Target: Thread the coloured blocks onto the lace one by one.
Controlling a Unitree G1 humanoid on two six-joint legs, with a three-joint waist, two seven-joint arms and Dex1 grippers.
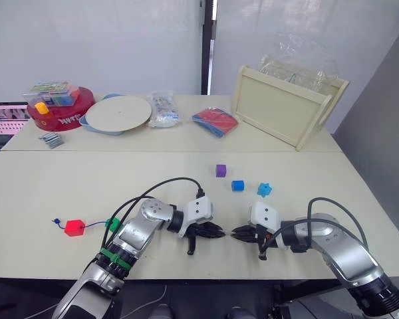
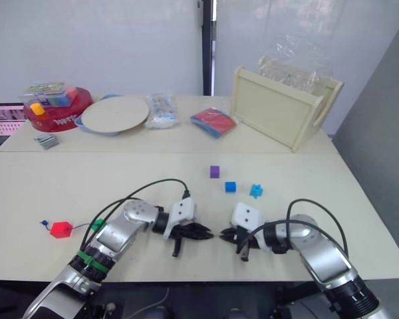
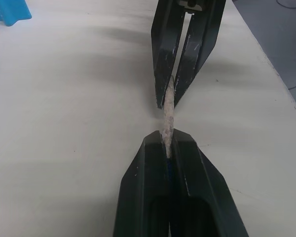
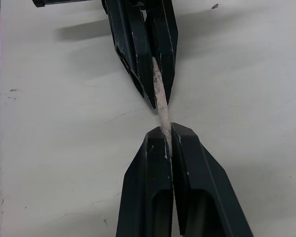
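Note:
Both grippers meet near the table's front edge, tip to tip. The left gripper [image 1: 219,232] and right gripper [image 1: 237,232] are each shut on the stiff pale tip [image 3: 167,116] of the lace, which bridges the small gap between them [image 4: 161,109]. The dark-blue lace [image 1: 94,224] runs from its knot [image 1: 55,220] through a red block [image 1: 74,227] to a green block [image 1: 112,224], then goes behind the left arm. Loose on the table beyond the grippers lie a purple block [image 1: 221,170], a blue block [image 1: 237,185] and a light-blue block [image 1: 264,190].
On the far table stand a red tub [image 1: 61,109] with a yellow piece, a round plate [image 1: 118,113], a plastic bag [image 1: 163,109], a red-and-blue packet [image 1: 215,121] and a tilted wooden tray [image 1: 286,106]. A small grey item [image 1: 51,139] lies far left.

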